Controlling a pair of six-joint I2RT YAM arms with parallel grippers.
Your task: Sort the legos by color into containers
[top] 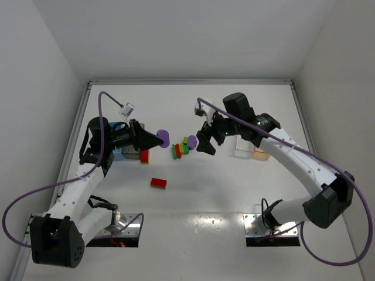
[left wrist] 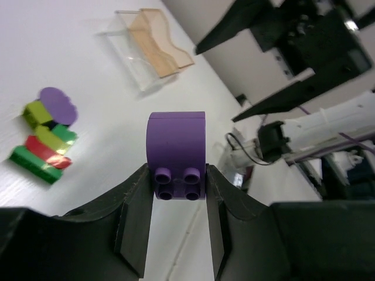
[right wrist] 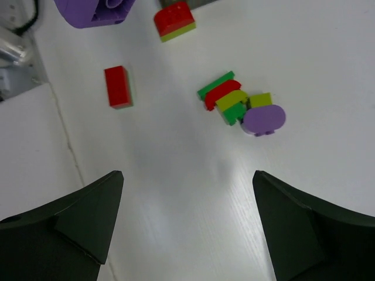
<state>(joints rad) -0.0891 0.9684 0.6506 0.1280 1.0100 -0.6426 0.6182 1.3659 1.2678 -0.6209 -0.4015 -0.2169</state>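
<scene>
My left gripper (top: pixel 157 139) is shut on a purple rounded lego (top: pixel 164 138), held above the table left of the pile; in the left wrist view the lego (left wrist: pixel 176 152) sits between the fingertips. A pile of green, red and yellow-green legos (top: pixel 183 148) with a second purple lego (right wrist: pixel 265 119) lies mid-table. My right gripper (top: pixel 203 142) is open and empty, just right of the pile and above it (right wrist: pixel 187 178). A red brick (top: pixel 158 182) lies alone in front. A red and yellow-green brick (top: pixel 144 156) lies by the left bins. The clear bin (top: pixel 242 146) and tan-orange bin (top: pixel 261 153) stand right.
A light blue bin (top: pixel 117 154) shows partly under my left arm; a grey bin beside it also shows partly. The table ends in white walls at the back and sides. The metal base plates (top: pixel 126 234) lie at the near edge.
</scene>
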